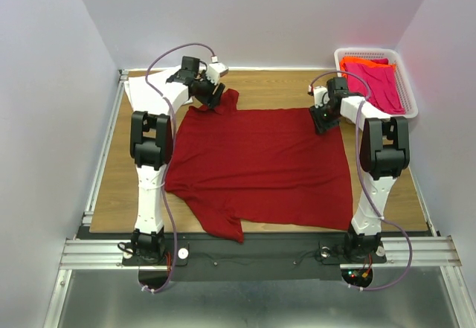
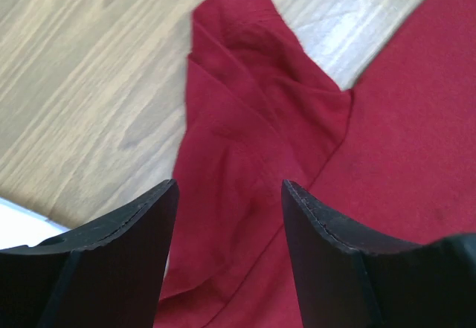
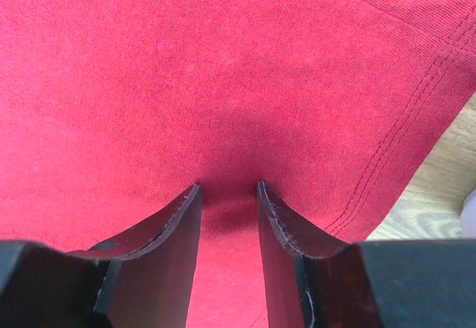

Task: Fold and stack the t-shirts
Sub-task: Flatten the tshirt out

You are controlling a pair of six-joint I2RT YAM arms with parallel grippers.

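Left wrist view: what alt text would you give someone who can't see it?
The sleeve of a dark red t-shirt lies rumpled on a wooden table. The black fingers of the left end effector stand open at the bottom edge, gripping nothing.

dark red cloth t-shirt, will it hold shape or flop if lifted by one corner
Probably floppy: the dark red cloth t-shirt lies flat, its sleeve crumpled. Likely bunches if pushed: cloth puckers at the right claw.
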